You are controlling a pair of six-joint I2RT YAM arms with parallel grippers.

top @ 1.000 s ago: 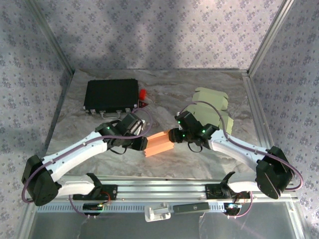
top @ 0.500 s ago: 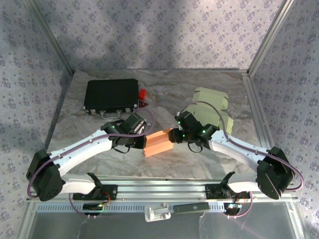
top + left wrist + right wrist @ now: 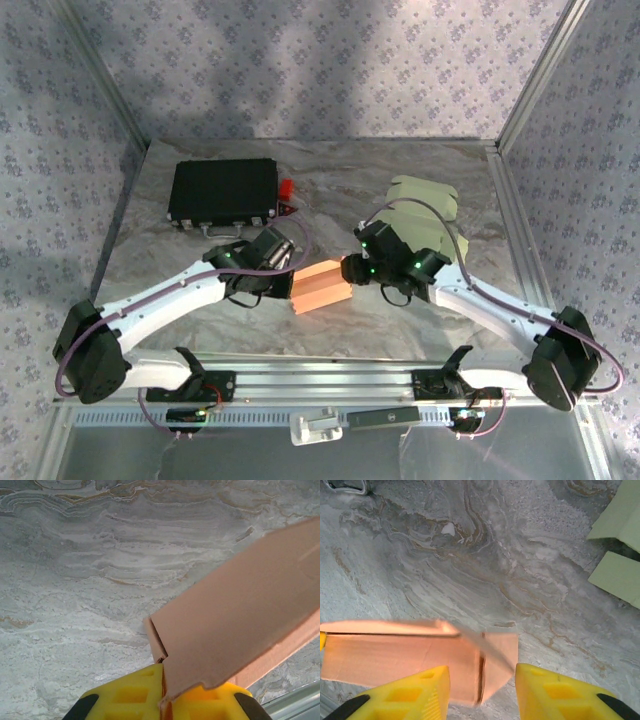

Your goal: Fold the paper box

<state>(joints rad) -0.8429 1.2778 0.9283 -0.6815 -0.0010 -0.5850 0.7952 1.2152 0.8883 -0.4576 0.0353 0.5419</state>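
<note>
Centre frame: paper box [image 3: 320,287] was held above the worktop [image 3: 400,170]. Left tool [image 3: 162,682] was pinched tight on its flap. Right tool [image 3: 481,677] stood partly open, straddling the box end; contact unclear.

The top view looks steeply down from above and behind the arm bases at 6 o'clock, taking in the whole tabletop [image 3: 400,180]. Both wrist views hang close over it, with the left claw [image 3: 162,699] and right claw [image 3: 482,680] at each frame's 6 o'clock. All three share the orange paper box [image 3: 320,288].
</note>
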